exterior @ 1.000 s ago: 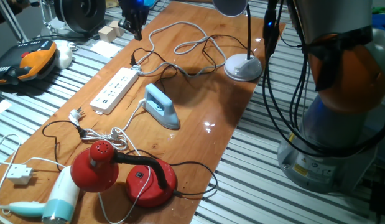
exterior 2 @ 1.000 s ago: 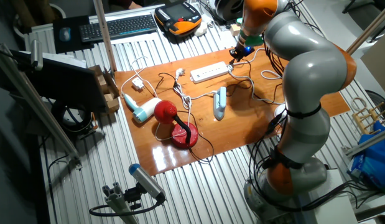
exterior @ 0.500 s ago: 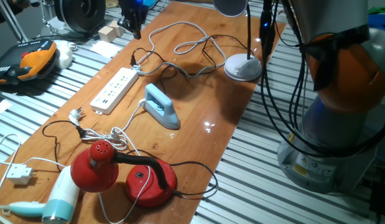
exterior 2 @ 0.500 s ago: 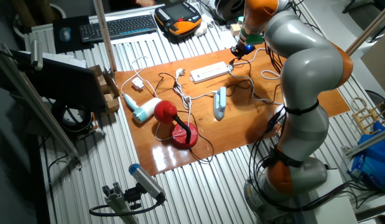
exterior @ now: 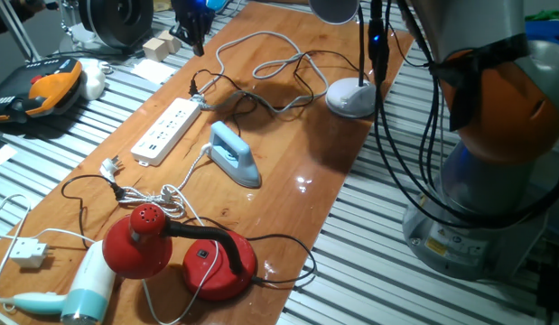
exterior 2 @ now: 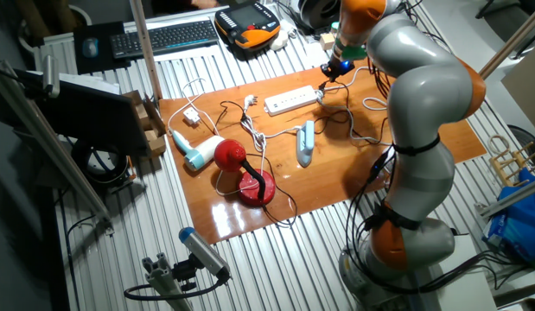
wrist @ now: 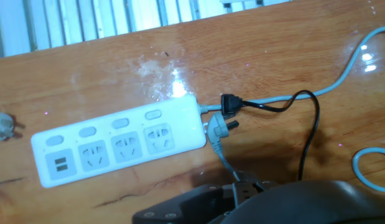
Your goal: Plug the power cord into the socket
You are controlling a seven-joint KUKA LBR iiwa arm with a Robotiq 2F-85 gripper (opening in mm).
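Arm shifted slightly, all three views show power cord (wrist: 231, 103) plug beside socket (wrist: 117, 147), end effector (exterior: 194, 34) state unclear

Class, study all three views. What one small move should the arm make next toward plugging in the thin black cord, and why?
Probably lower the gripper toward the small black plug. The plug lies loose on the wood just off the end of the white power strip, in no outlet, and the gripper hangs above that spot, apparently holding nothing. A grey plug lies close beside it, so aim carefully.
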